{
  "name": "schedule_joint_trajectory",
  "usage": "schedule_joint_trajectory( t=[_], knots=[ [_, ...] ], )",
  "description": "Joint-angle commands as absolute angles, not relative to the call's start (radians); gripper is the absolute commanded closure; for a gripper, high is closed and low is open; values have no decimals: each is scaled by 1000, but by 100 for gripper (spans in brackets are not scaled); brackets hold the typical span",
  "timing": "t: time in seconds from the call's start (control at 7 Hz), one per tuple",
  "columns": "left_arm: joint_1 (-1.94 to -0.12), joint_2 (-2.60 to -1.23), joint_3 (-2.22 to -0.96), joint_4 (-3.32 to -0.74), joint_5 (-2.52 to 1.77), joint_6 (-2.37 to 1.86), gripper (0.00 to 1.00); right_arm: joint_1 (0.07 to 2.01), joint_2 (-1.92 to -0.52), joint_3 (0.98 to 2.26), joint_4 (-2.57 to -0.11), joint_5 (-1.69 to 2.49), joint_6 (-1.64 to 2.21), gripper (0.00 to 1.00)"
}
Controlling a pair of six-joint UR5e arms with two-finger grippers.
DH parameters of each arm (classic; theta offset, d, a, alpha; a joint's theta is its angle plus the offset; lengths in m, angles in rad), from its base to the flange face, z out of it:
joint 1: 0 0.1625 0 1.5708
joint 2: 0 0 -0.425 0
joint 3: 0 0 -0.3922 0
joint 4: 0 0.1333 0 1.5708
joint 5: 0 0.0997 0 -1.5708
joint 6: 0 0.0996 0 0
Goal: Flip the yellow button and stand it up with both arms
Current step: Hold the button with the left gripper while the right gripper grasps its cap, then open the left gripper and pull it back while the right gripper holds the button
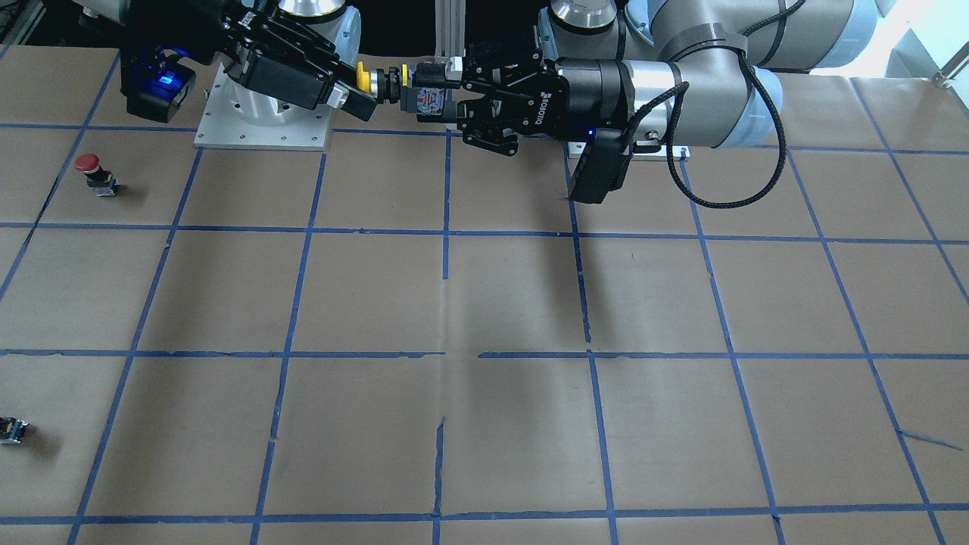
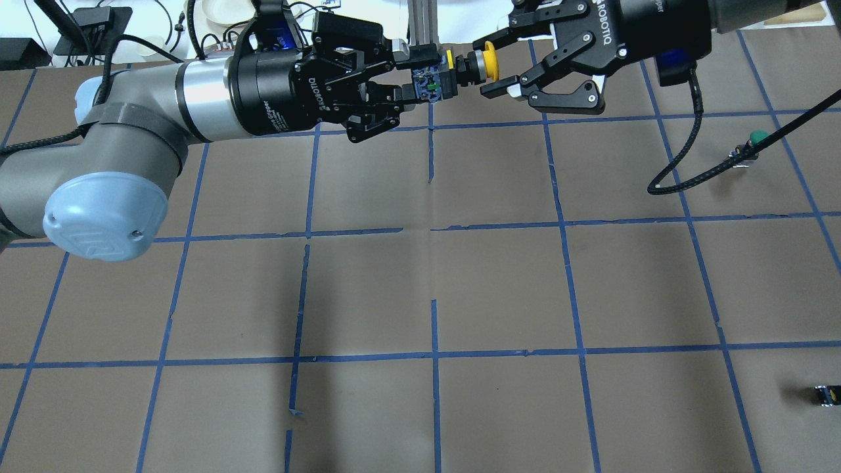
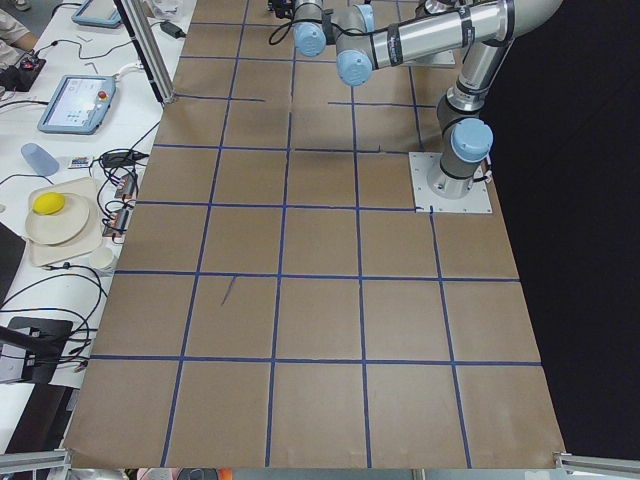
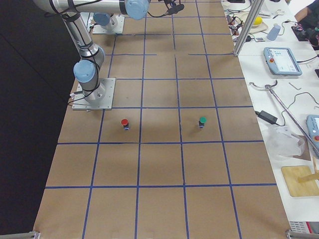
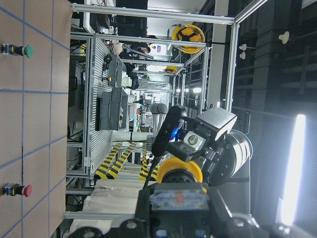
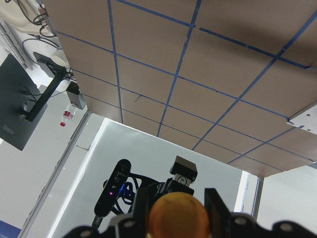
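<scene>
Midway, we hand the yellow button (image 2: 460,67) across above the counter (image 2: 499,282).
Our left claw (image 2: 415,69) clamps its block body, holding it level in mid-air; our right claw (image 2: 496,66) grips its cap. Next, we judge, the left releases.

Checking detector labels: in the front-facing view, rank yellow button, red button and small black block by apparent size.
1. yellow button (held aloft, possibly nearer the camera)
2. red button
3. small black block
</scene>
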State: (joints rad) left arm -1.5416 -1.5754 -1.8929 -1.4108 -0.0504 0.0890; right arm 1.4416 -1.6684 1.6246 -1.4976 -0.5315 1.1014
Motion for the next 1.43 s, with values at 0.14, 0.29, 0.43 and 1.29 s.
schedule_joint_trajectory(
  t=[0.14, 0.29, 0.43, 1.29],
  knots=[
    [-1542, -1575, -1893, -1411, -41, 83, 17, 1437, -1669, 1625, -1497, -531, 1101, 64],
    [-1542, -1569, -1893, -1411, -40, 84, 17, 1436, -1669, 1624, -1497, -531, 1101, 64],
    [-1542, -1569, -1893, -1411, -38, 83, 16, 1434, -1667, 1624, -1497, -531, 1101, 64],
    [-1520, -1664, -1740, -1394, 468, 35, 14, 1310, -1619, 1632, -1511, -826, 745, 64]
  ],
)
